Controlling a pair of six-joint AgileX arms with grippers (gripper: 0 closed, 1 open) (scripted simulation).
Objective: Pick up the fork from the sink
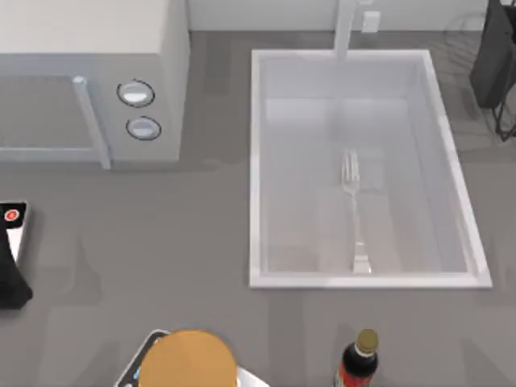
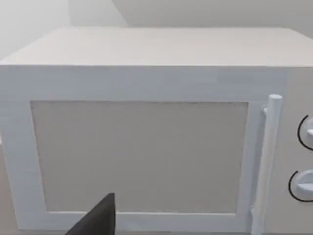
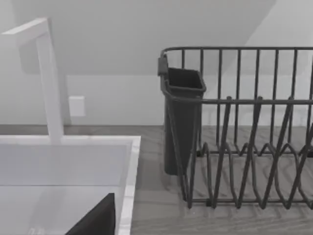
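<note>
Surface: you have a grey, wood-grained surface [image 1: 201, 234] running under everything.
Wall: a plain pale wall [image 3: 146, 29] stands behind it, with a small white outlet plate [image 3: 77, 106] low down.
Microwave: a white microwave [image 1: 89, 81] sits at the far left, door shut, two round knobs [image 1: 135, 93] beside its upright handle [image 2: 268, 161].
Rack: a dark wire dish rack [image 3: 244, 132] with a cup-shaped holder stands at the far right.
Bottle: a dark bottle [image 1: 359, 363] stands at your near edge.

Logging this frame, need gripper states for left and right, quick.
Left gripper: cannot tell, facing the microwave.
Right gripper: cannot tell, by the sink; the fork lies in the basin, not held.
</note>
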